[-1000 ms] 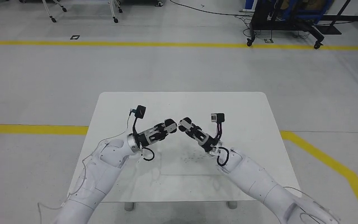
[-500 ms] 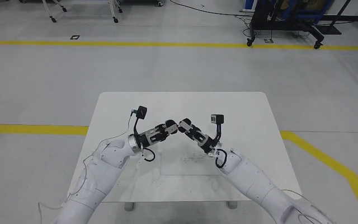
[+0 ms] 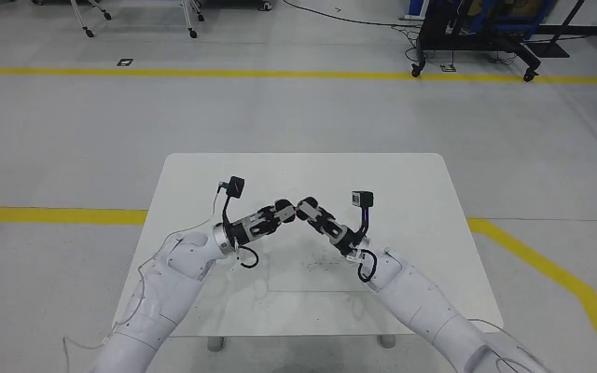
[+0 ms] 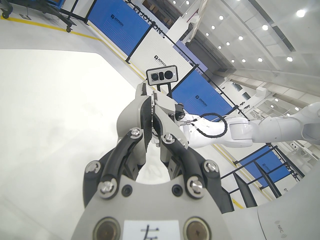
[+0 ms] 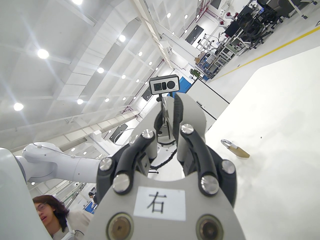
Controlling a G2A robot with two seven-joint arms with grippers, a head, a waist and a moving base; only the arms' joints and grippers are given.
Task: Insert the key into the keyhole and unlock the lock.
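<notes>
Above the middle of the white table (image 3: 401, 186) my two grippers meet tip to tip. The left gripper (image 3: 284, 210) (image 4: 151, 108) is shut on a thin silver key (image 4: 152, 101), seen edge-on between its black pads. The right gripper (image 3: 301, 204) (image 5: 168, 106) faces it, open, with its fingers on either side of the same key (image 5: 163, 109) and a gap showing beside one pad. A brass padlock (image 5: 235, 149) with a silver shackle lies flat on the table below and beside the right gripper, apart from both grippers.
The table top around the padlock is bare white, with a few small dark specks (image 3: 317, 264) in front of the grippers. Its far rounded corners and far edge lie well away from both arms. A person stands off the table behind the right arm.
One second ago a small gap separated the two grippers. The right gripper has stayed in place, and the two grippers' tips now overlap around the key.
</notes>
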